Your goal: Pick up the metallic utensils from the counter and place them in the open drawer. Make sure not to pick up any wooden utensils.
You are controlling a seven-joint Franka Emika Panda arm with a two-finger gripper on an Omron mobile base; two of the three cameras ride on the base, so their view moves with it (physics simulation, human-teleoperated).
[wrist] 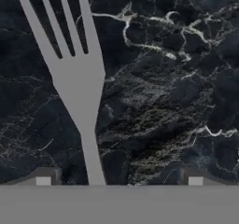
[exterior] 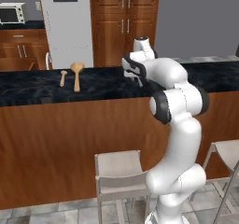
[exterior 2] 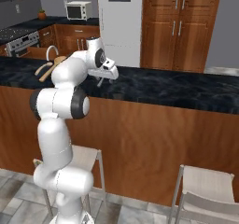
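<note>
Grey metal fork (wrist: 77,85) lies flat on the black marbled counter (exterior: 37,87), left of centre in the hand view, tines toward the upper left, handle running down betw. our two finger tips (wrist: 44,177). Gripper (exterior 2: 99,80) is spread wide, holding nothing, low over the counter at centre-left of the right base view. Two tan wooden pcs sit well apart from it at upper left of the left base view: spoon (exterior: 77,73) and a shorter utensil (exterior: 63,77) just beside it. White fridge (exterior: 66,24) and wood cabinets (exterior: 123,22) stand behind; stools (exterior: 119,176) in front of the counter, near our base.
</note>
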